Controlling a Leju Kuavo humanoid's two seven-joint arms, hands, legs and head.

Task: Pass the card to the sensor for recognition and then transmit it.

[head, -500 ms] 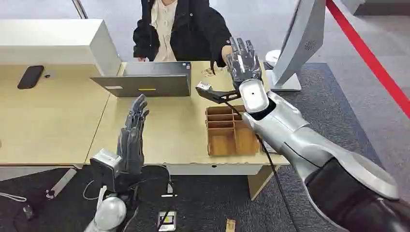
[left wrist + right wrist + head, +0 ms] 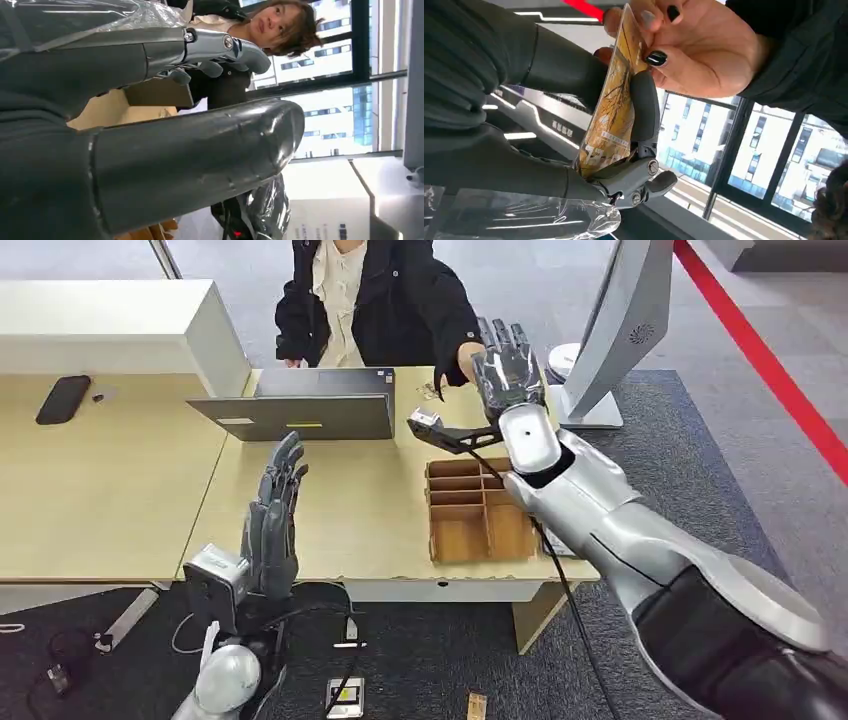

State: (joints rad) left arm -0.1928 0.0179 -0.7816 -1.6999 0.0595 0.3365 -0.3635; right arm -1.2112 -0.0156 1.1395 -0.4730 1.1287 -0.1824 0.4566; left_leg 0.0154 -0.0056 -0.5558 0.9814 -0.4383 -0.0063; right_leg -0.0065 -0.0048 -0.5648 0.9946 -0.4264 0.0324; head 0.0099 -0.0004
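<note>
In the right wrist view a yellow patterned card (image 2: 611, 107) sits between the thumb and fingers of my right hand (image 2: 574, 125). A person's hand (image 2: 689, 45) with dark nails pinches the card's far end. The head view has my right hand (image 2: 508, 368) raised over the table's far edge, its back toward me, meeting the person's hand (image 2: 467, 353). My left hand (image 2: 272, 525) stands upright above the table's front edge, fingers straight and holding nothing; the left wrist view has its fingers (image 2: 220, 47) spread with nothing between them.
A person in a dark jacket (image 2: 375, 300) sits behind the wooden table (image 2: 340, 520). On the table are a grey laptop (image 2: 315, 405) and a brown compartment box (image 2: 478, 510). A tall grey device on a stand (image 2: 625, 320) rises at the right, and a white cabinet (image 2: 110, 330) at the left.
My right hand has not moved, and the person's hand has stayed at it. The left hand has barely moved.
</note>
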